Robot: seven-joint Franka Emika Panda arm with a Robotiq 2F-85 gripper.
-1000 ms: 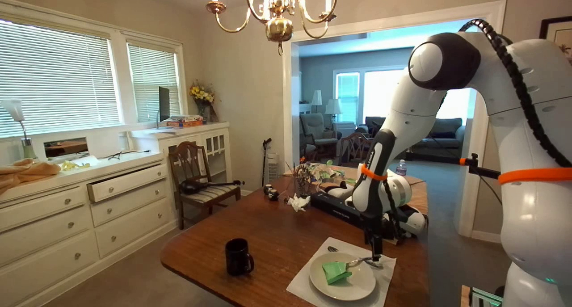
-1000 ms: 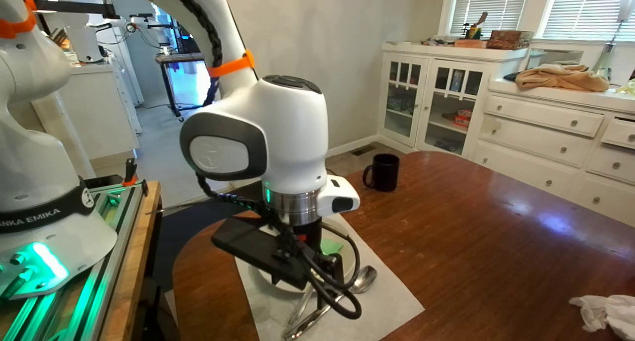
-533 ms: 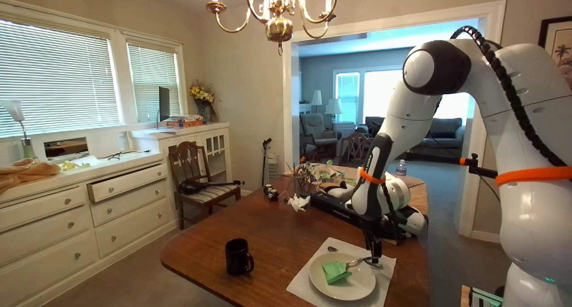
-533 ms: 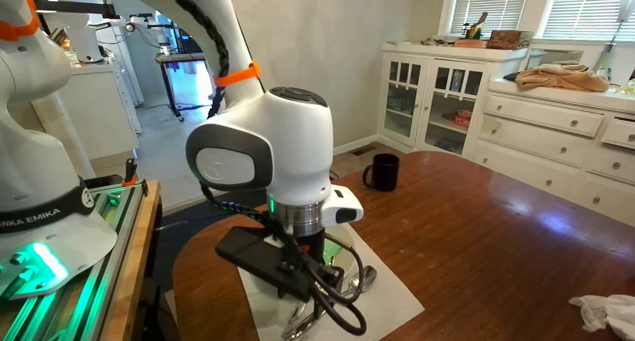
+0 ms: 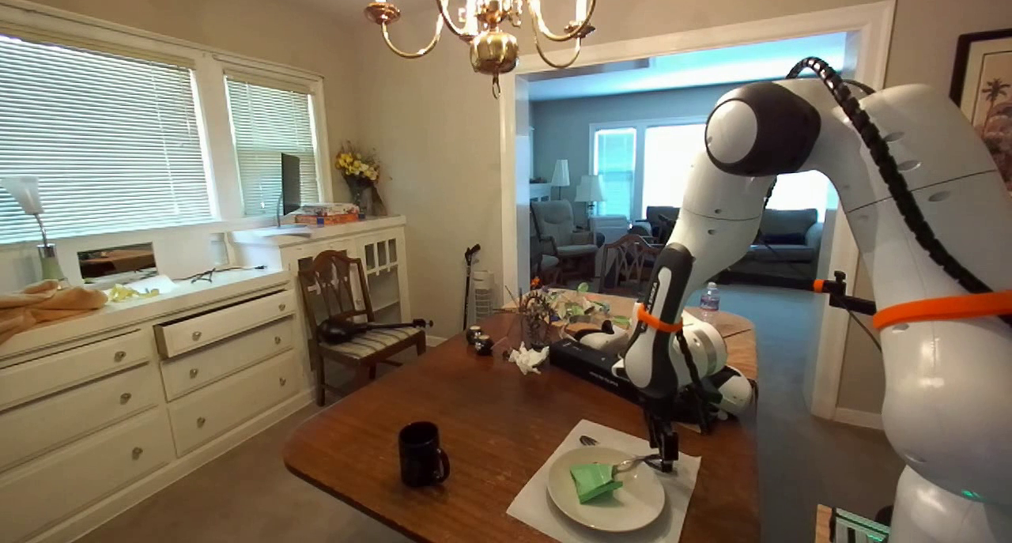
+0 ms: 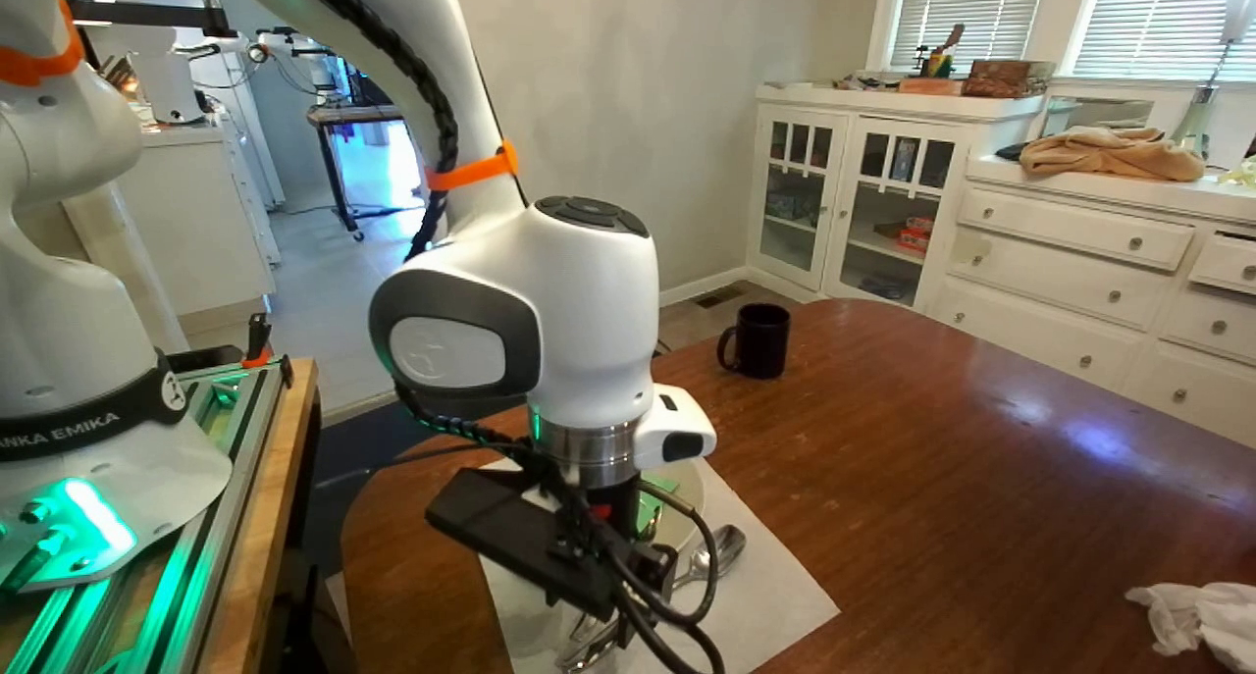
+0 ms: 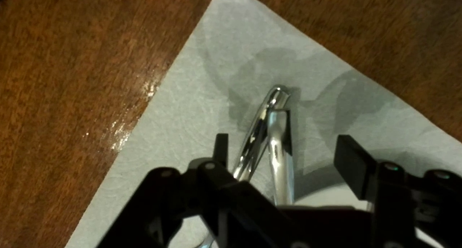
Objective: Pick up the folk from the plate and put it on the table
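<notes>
One fork (image 7: 280, 159), bright metal: head on the plate (image 5: 636, 505), beside the napkin (image 5: 594, 482), green, folded; handle running out past the rim, over the mat (image 7: 187, 139), white. Whether head and napkin touch cannot be told.

Handling, as judged: light, stiff, hard to damage; polished, so apt to slip or swivel in a loose grip. To be taken by the handle, across its long sides, on the stretch between rim and squared end. Held at the very end, the head would likely dip and drag.

One pair of jaws: well parted, holding nothing; in the wrist view one tip shows to either side of the fork's handle. Whether the tips are down at its level cannot be told.

One spoon (image 7: 253, 145), polished: on the mat, just beside the plate, the fork's end overlapping its handle in the wrist view; contact between the two cannot be told. Both handles show between the jaws, so a plain closing might gather the pair. Nearer the rim the handles part, and a hold there seems safer.

One table (image 5: 443, 405), dark polished wood: beneath the mat; destination of the fork.

One mug (image 5: 419, 454), black: upright on the table, well apart from the plate.
</notes>
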